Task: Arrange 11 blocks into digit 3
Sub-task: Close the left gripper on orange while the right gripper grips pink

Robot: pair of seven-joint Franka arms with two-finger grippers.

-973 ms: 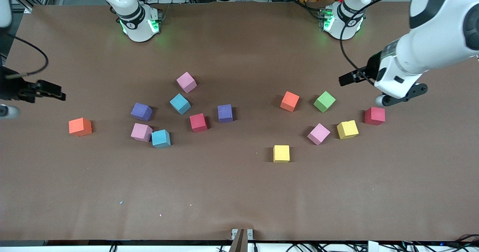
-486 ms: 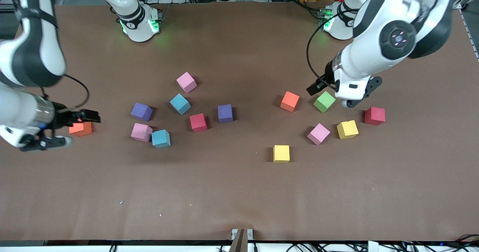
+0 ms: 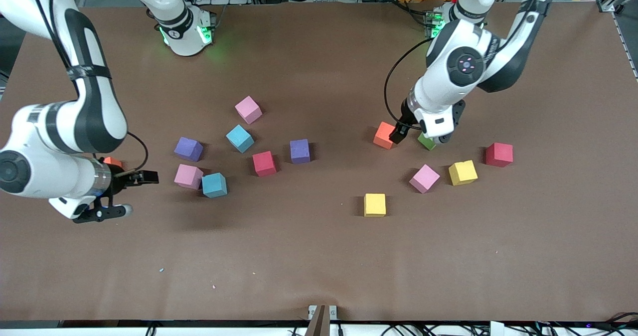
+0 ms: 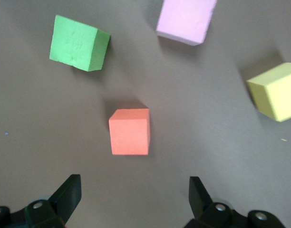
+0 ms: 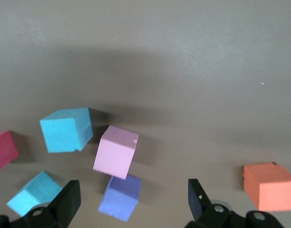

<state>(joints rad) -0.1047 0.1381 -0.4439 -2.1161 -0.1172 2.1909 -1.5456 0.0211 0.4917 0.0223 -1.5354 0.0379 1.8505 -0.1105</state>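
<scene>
Your left gripper [image 4: 131, 199] hangs wide open over the orange block [image 4: 130, 131], which lies loose on the table beside the green block [image 4: 78, 42], squarely ahead between the jaws. Your right gripper [image 5: 131, 202], also wide open, holds nothing, over the pink block [image 5: 115, 151].

Both arms are glossy white with rounded shells and dark grey to black bands at the joints. Each base glows green at its collar, near the top of the front view. The left arm shows a round black joint cap with small pink lights, at upper right of the frame. Thin black cables loop from each forearm to the wrist. The fingers [image 4: 69, 192] are matte black, on mounts with small silver screws.
</scene>
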